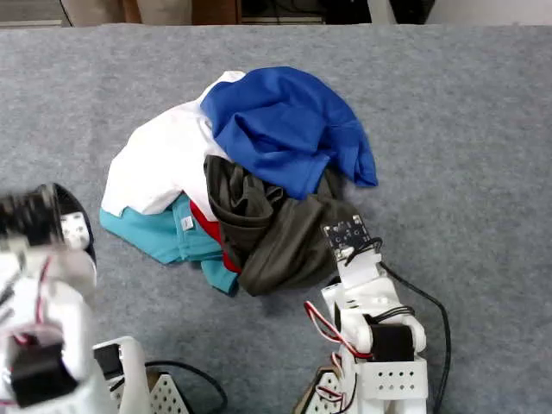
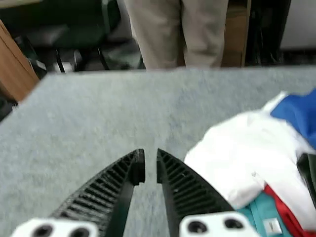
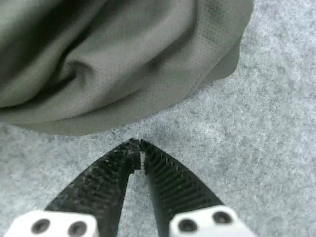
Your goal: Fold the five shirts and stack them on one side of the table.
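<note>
The right gripper (image 3: 137,147), pressed together and empty just beside the dark shirt (image 3: 113,59) lying partly under the blue shirt (image 1: 285,125), should be spread before one hem alone is pinched.

This looks like a robotics lab or office workroom. A worktop (image 1: 483,121) covered in grey felt carries two small white hobby-grade arms, the left arm (image 1: 43,336) and the right arm (image 1: 379,336), with bare servo motors, perforated mounts and loose red and black cables (image 1: 438,315). Beyond the far edge stand a dark chair (image 2: 71,59) on a spoked base and wooden furniture (image 2: 15,69).
</note>
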{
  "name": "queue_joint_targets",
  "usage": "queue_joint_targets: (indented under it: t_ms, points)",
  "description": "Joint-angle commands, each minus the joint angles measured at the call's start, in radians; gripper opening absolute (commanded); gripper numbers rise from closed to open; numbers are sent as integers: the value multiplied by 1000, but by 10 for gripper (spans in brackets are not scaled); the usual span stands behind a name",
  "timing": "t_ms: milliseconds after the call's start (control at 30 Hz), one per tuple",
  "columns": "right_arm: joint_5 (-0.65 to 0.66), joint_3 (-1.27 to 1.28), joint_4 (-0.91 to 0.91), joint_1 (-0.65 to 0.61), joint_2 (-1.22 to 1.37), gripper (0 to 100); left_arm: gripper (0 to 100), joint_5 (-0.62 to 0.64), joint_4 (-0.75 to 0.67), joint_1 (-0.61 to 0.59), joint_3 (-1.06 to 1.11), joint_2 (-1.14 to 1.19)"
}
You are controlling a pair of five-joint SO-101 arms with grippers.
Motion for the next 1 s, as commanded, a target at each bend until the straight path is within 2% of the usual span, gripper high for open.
queue_joint_targets:
  t_ms: [0, 133, 333, 433, 600, 800, 967]
  points:
    - [6, -7, 6, 8, -81, 5, 71, 2, 193, 5, -296, 332]
    - [6, -7, 6, 8, -81, 5, 74, 2, 430, 5, -497, 585]
    - [6, -7, 6, 8, -81, 5, 75, 2, 591, 2, -608, 826]
    - [6, -7, 6, 8, -81, 5, 88, -2, 600, 6, -608, 905]
    - [6, -7, 6, 8, -81, 5, 262, 28, 600, 6, -606, 980]
    - [6, -7, 6, 8, -81, 5, 269, 52, 591, 181, -646, 1076]
    - [6, -7, 6, 8, -81, 5, 264, 192, 417, 273, -694, 1190]
